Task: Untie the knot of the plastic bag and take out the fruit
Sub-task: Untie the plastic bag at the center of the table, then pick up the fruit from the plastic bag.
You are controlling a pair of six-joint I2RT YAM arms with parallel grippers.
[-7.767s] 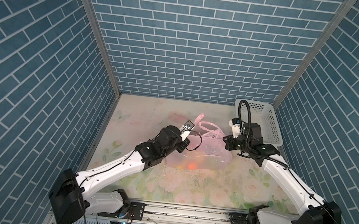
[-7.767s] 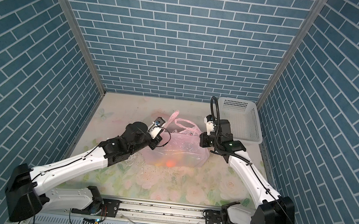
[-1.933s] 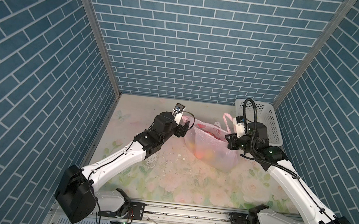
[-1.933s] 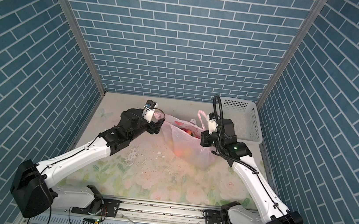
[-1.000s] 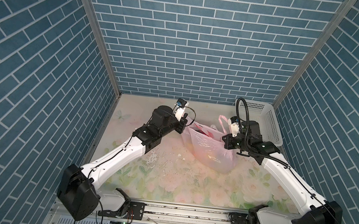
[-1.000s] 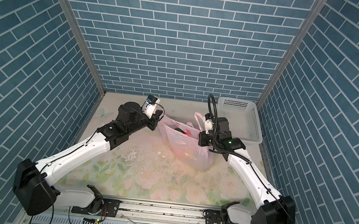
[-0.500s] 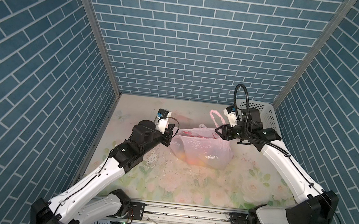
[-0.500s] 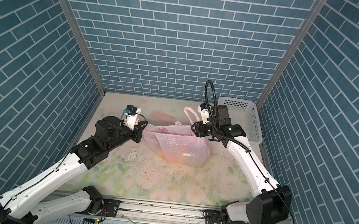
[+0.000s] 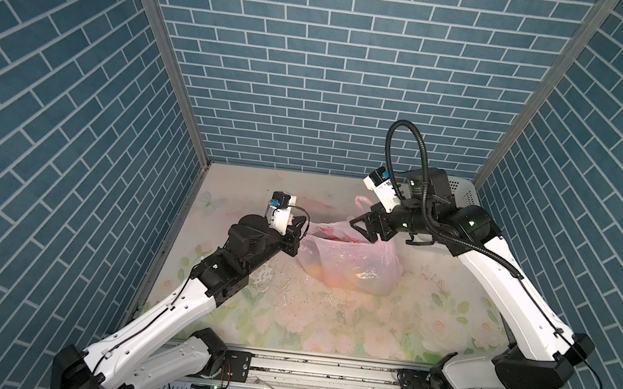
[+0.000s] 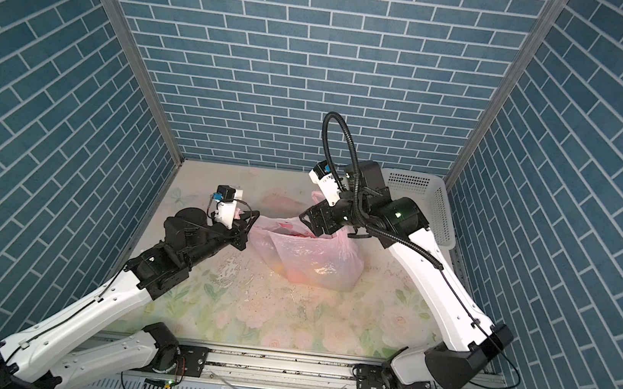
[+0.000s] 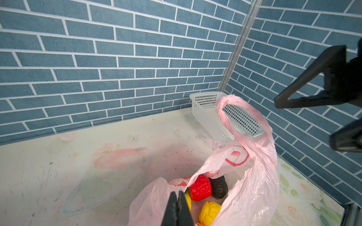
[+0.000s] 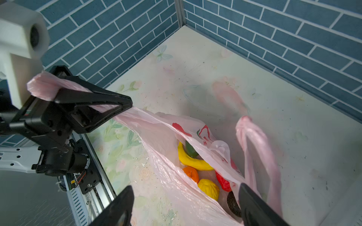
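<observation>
Right wrist view: the left gripper (image 12: 125, 104), jaws pressed together, pinches one twisted loop handle (image 12: 42, 88) of the plastic bag (image 12: 168, 176) and draws it taut, so the bag's mouth gapes open. The right gripper (image 12: 186, 195) hovers over that mouth with its jaws spread wide and nothing between them. The other loop handle (image 12: 252, 137) stands free just beside one of its fingers. Inside the bag lies the fruit (image 12: 208, 188): a yellow banana, a green piece, an orange one, a round yellow one, a red one and a dark brown one. In both top views the bag rests on the floral table (image 10: 287, 320) between the two arms, toward the back. A white perforated basket (image 10: 436, 205) sits in the far right corner.
</observation>
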